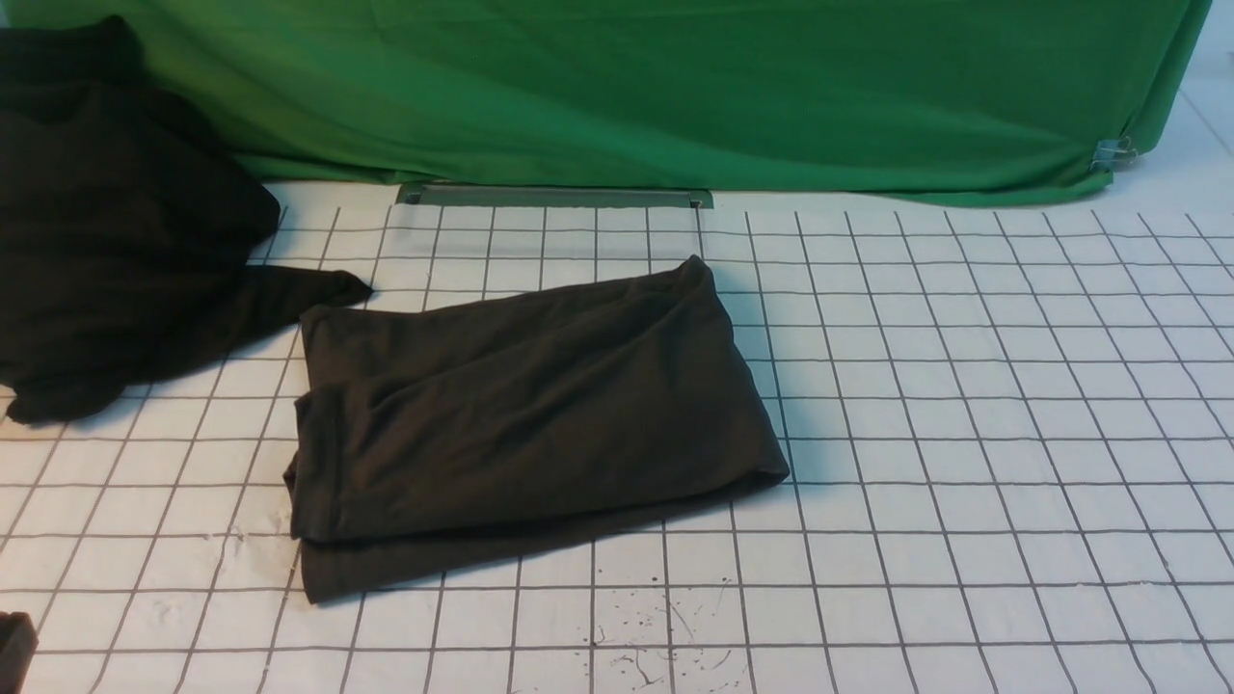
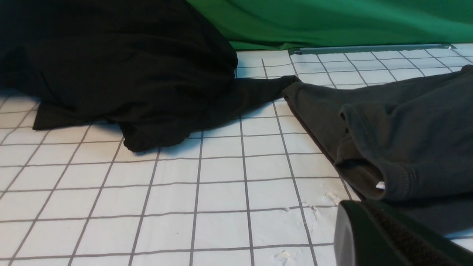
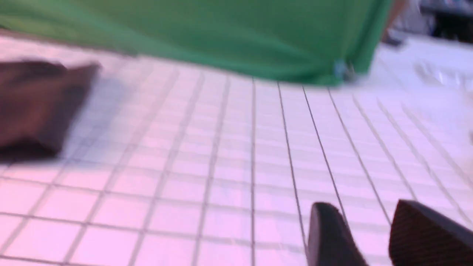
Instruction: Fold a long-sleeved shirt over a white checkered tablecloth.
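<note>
The long-sleeved shirt (image 1: 530, 405) lies folded into a dark brown-black rectangle on the white checkered tablecloth (image 1: 964, 434), a little left of centre. Its print is hidden; a hem and a bit of white label show in the left wrist view (image 2: 406, 129). My left gripper (image 1: 13, 648) only peeks in at the front view's bottom left corner. Its fingers (image 2: 388, 236) are shut together just short of the shirt's near corner. My right gripper (image 3: 366, 208) hovers open over bare cloth, well right of the blurred shirt (image 3: 37, 107). It is outside the front view.
A heap of another black garment (image 1: 106, 222) lies at the back left, one tip nearly touching the shirt's far left corner. The green backdrop (image 1: 675, 87) hangs along the back, with a grey metal strip (image 1: 554, 196) at its foot and a clip (image 1: 1113, 151) at the right.
</note>
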Controlling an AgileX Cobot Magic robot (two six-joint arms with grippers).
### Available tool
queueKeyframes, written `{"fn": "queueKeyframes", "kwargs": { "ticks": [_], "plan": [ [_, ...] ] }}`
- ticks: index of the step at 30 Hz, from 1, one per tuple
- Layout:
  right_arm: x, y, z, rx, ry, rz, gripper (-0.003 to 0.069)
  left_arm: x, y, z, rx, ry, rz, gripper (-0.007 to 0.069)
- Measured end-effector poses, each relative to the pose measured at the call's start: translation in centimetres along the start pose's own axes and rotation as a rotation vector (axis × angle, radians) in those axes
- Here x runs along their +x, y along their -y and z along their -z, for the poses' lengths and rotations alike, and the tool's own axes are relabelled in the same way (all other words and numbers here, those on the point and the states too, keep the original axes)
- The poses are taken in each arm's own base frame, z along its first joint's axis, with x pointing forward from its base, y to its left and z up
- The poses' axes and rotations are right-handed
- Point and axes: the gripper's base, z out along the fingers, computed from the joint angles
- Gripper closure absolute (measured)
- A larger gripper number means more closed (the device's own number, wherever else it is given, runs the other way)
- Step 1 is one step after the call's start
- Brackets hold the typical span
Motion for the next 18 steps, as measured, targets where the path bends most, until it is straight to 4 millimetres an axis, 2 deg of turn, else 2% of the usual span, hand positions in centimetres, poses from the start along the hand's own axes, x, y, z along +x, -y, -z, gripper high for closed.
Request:
{"fn": "queueKeyframes", "kwargs": {
  "ticks": [5,18],
  "plan": [
    [0.28,0.56,0.01,0.101,-0.025,-0.031,0.0418,0.03,0.00,0.00,0.000,-0.003,-0.002,0.0623],
    [0.25,0.14,-0.02,0.026,-0.021,0.001,0.0418,0.07,0.00,0.00,0.000,-0.007,-0.002,0.0623]
  ]
}}
